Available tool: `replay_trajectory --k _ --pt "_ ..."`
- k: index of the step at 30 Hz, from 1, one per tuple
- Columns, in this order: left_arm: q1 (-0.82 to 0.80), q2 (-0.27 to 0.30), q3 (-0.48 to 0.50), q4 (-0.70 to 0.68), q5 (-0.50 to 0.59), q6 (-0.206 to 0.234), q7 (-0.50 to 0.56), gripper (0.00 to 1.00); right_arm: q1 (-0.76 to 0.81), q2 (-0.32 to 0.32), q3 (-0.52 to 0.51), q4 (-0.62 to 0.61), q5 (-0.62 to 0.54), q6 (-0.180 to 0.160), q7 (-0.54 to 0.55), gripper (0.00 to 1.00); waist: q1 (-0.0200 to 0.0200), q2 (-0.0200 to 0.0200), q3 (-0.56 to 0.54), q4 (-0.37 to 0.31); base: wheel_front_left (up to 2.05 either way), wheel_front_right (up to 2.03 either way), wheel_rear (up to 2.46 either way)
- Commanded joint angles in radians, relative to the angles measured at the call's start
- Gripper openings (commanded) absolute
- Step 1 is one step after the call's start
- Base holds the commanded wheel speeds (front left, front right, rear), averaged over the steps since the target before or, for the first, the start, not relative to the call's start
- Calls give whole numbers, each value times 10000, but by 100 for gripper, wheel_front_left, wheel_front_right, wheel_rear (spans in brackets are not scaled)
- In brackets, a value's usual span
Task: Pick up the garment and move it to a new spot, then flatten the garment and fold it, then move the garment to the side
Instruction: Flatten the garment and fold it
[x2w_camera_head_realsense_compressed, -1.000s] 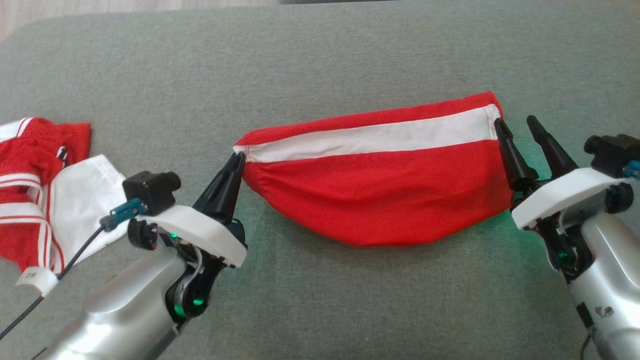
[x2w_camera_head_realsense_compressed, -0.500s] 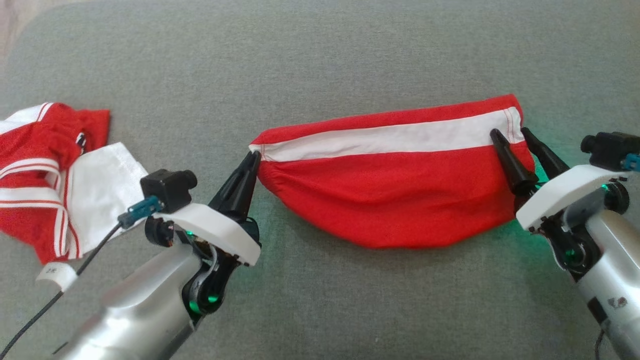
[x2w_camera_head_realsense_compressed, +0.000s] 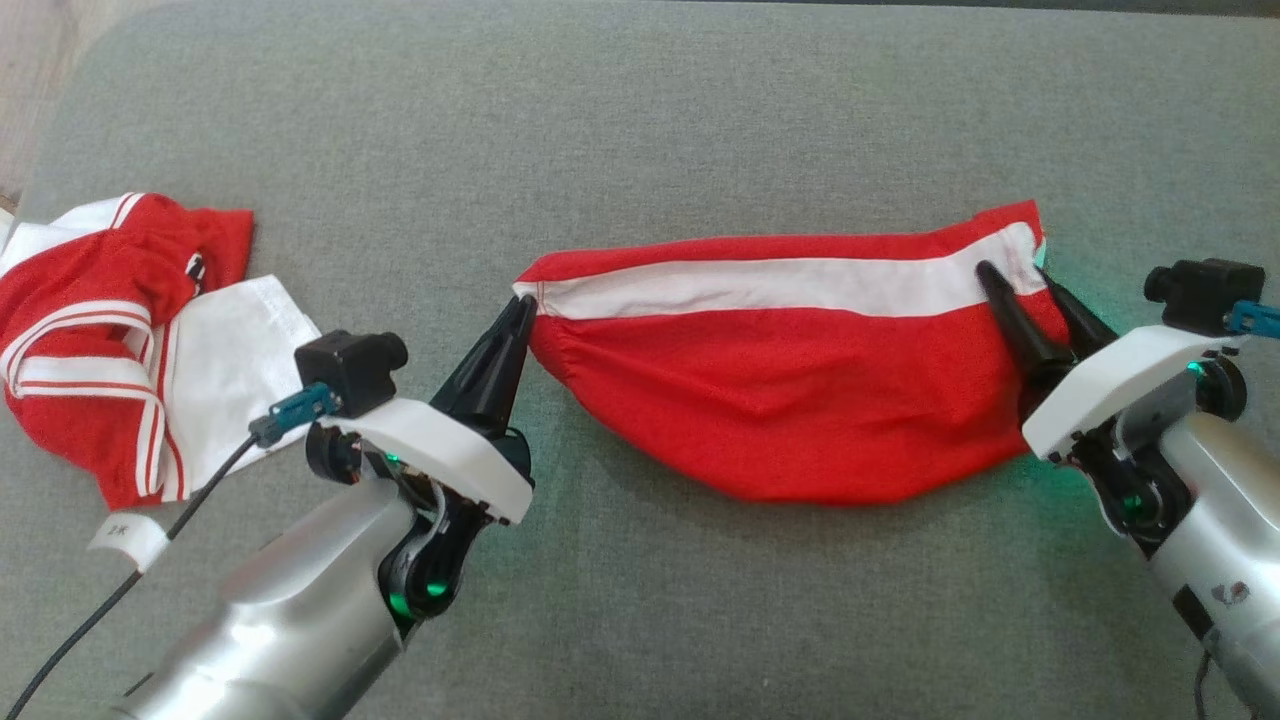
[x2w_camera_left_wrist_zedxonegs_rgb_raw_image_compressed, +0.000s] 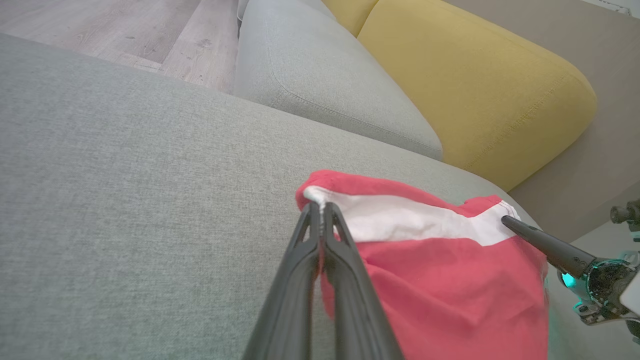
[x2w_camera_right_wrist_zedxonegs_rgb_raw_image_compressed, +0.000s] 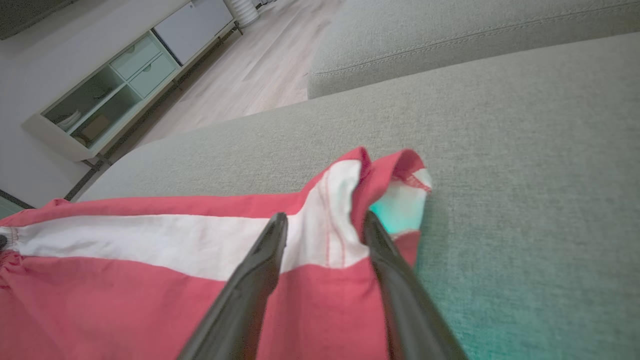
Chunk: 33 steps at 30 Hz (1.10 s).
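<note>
Closest to the camera, two silver forearms reached in from the bottom corners. The left gripper (x2w_camera_head_realsense_compressed: 521, 305) was pinched shut on the left corner of the red garment (x2w_camera_head_realsense_compressed: 780, 410), at the end of its white band (x2w_camera_head_realsense_compressed: 760, 288). The right gripper (x2w_camera_head_realsense_compressed: 1018, 282) had its fingers apart, straddling the garment's right corner. One finger lay on top of the cloth and the other sat behind the turned-up hem, not yet clamped.

The garment lay mid-cushion, stretched between the two grippers, on a grey sofa cushion (x2w_camera_head_realsense_compressed: 640, 130). Well apart to the left sat a crumpled second garment (x2w_camera_head_realsense_compressed: 110, 330), also red and white. Farther off were a yellow cushion (x2w_camera_left_wrist_zedxonegs_rgb_raw_image_compressed: 475, 85) and a pale cabinet (x2w_camera_right_wrist_zedxonegs_rgb_raw_image_compressed: 125, 80).

The right jaws might close on the loose hem flap alone. If so, the corner would likely slip free under tension and the flattening would go lopsided. A hard pull could also drag the cloth out of the left gripper's thin bite.

One second earlier, the right fingers stood wider and just outside that corner. The left pinch was unchanged, and the camera itself had shifted.
</note>
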Motion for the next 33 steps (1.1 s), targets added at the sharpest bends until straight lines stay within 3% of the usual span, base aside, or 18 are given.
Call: replay_trajectory --k 1,2,13,20,23,28,29,30,33 --pt "-437 193 370 -97 96 -28 -151 0 -262 -278 174 -126 85 -7 -245 5 1 0 -37 1 0 0 0" --pt "-428 187 377 -70 103 -37 -156 0 -296 -297 244 -96 86 -7 -316 0 1 0 -56 -3 0 0 0" --pt "-334 402 937 -249 574 -211 -252 0 -721 -494 562 -14 243 -7 -1272 0 1 0 -808 -605 0 0 0" --pt "-614 185 2464 -1508 1956 -485 -266 0 -1386 -1397 -398 -674 157 -7 -1677 0 1 0 -1121 -1378 0 0 0" --pt "-277 49 2460 -1762 2066 -518 -267 0 -1160 -1810 -615 -1144 223 -7 -1685 0 1 0 -1043 -1677 0 0 0" --pt "834 177 2283 -1703 1908 -201 -247 0 275 -2201 -259 -1798 640 -7 -843 0 1 0 -598 -1981 0 0 0" --pt "1089 195 2260 -1626 1899 -162 -250 0 632 -2196 -247 -1816 716 -7 -733 55 1 0 -492 -1999 0 0 0" --pt "1537 158 2218 -1449 1899 -183 -256 0 1316 -2139 -365 -1708 836 -7 -695 100 1 0 -329 -1968 0 0 0" --pt "1996 -2 2221 -1095 1998 -288 -263 0 2323 -2101 -541 -1787 982 -7 -704 100 1 0 -247 -1818 0 0 0"
